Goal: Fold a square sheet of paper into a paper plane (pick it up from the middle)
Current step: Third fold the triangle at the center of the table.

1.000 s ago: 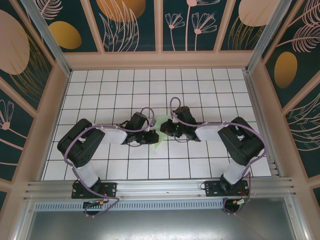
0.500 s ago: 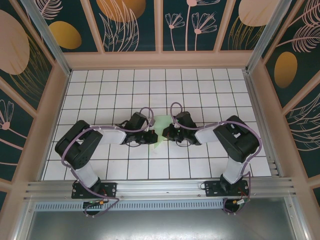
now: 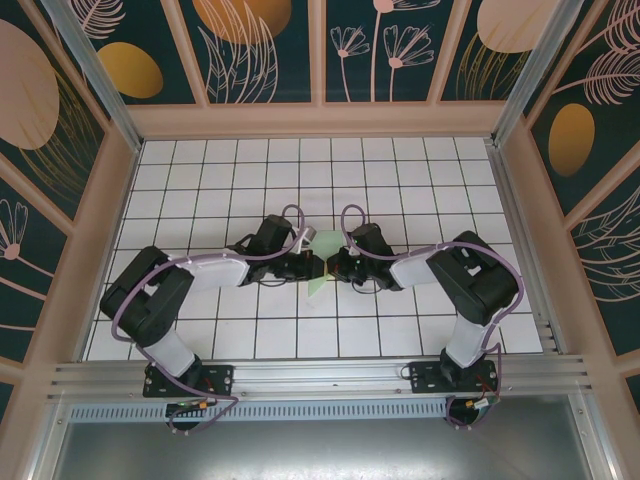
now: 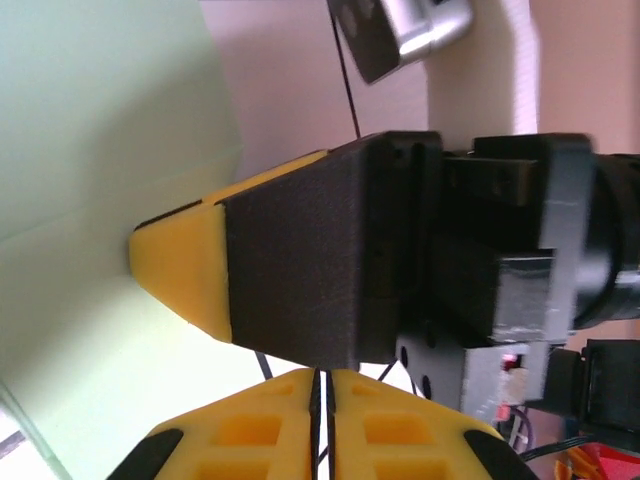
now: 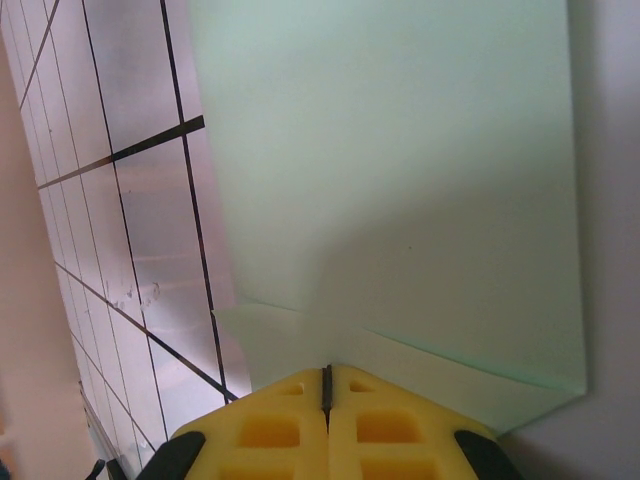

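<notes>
- Our right claw (image 5: 326,388) is pressed together. The sheet of paper (image 5: 400,170) runs straight into its slit, so we judge it is pinching a folded edge, probably to steady that layer while a crease is worked.
- Our left claw (image 4: 320,410) has its pads all but touching, with only a thin dark line between them. We cannot tell whether paper sits in that line.
- Just ahead of the left claw, the right claw's yellow tip bears on the pale green sheet, and the two claws face nose to nose.
- The sheet spreads out ahead of the right claw, creased close to its tips. The white tiled surface (image 5: 150,230) lies beyond it to one side.
- A second ago the claws stood further apart. The left arm has since swung in toward the middle. The green patch on the claws' far side is still there, and green also shows on their near side.
</notes>
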Available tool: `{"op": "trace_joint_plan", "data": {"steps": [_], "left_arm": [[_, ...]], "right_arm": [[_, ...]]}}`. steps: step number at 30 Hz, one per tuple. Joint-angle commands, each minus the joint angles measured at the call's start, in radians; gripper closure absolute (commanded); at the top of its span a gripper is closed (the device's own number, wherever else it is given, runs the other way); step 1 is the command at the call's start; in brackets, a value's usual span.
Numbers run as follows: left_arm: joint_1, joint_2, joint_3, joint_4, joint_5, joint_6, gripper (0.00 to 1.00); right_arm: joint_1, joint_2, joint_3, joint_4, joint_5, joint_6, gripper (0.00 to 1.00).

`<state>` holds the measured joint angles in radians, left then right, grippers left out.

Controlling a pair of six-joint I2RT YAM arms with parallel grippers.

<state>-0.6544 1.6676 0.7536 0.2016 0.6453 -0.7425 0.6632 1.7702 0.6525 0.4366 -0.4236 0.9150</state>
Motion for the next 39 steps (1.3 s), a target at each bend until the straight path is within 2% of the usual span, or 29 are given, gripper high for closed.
{"op": "trace_joint_plan", "data": {"steps": [1,15,18,21,39], "left_arm": [[0.002,0.040,-0.010,0.039,0.046,-0.043,0.85],[-0.001,0.144,0.007,-0.019,0.006,-0.011,0.87],[-0.001,0.149,0.005,-0.079,-0.043,0.023,0.87],[-0.002,0.143,-0.021,-0.102,-0.068,0.037,0.87],[-0.002,0.003,-0.209,-0.124,-0.053,0.046,0.87]], "right_arm": [[0.000,0.032,0.004,-0.088,0.069,-0.018,0.93],[0.001,0.046,0.021,-0.112,0.071,-0.025,0.93],[0.002,0.047,0.024,-0.121,0.078,-0.029,0.93],[0.001,0.046,0.025,-0.132,0.084,-0.033,0.93],[0.001,0.032,0.023,-0.186,0.120,-0.053,0.93]]}}
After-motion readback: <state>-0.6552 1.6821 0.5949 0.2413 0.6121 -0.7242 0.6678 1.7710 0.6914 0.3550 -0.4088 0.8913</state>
